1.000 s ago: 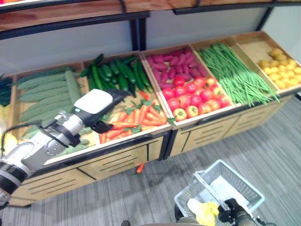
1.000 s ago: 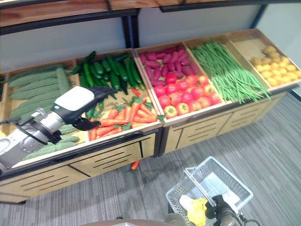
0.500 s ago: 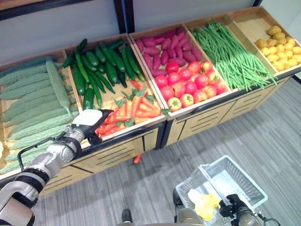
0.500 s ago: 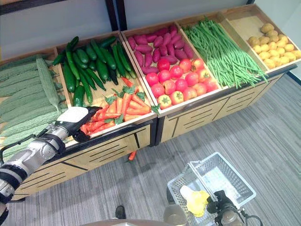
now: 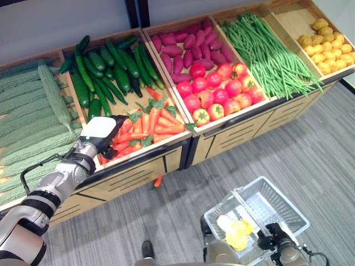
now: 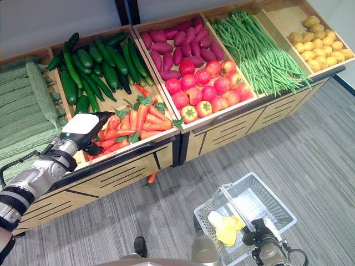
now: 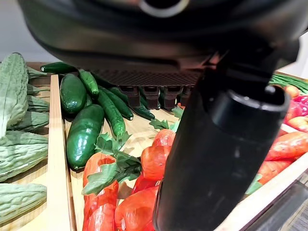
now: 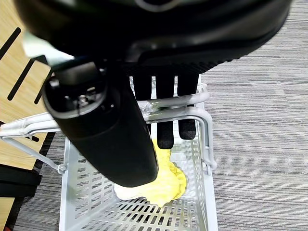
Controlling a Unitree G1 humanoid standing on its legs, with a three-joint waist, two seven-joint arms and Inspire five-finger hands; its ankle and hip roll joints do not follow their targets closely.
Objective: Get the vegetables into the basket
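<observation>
A long light-wood display stand (image 5: 133,178) with slotted front panels stands on grey striped carpet (image 5: 316,149). It is built in two units that meet at a dark vertical gap (image 5: 191,153). Thin wooden dividers (image 7: 58,159) split its top into bins. Behind it are a pale wall (image 5: 55,22) and a black upright post (image 5: 137,12)

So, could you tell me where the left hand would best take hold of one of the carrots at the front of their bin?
Probably around the orange body of a top carrot, coming down from above: the carrots lie flat in a heap, leafy ends toward the cucumbers, against the bin's front rail. The left hand hovers above them, fingers straight.
</observation>
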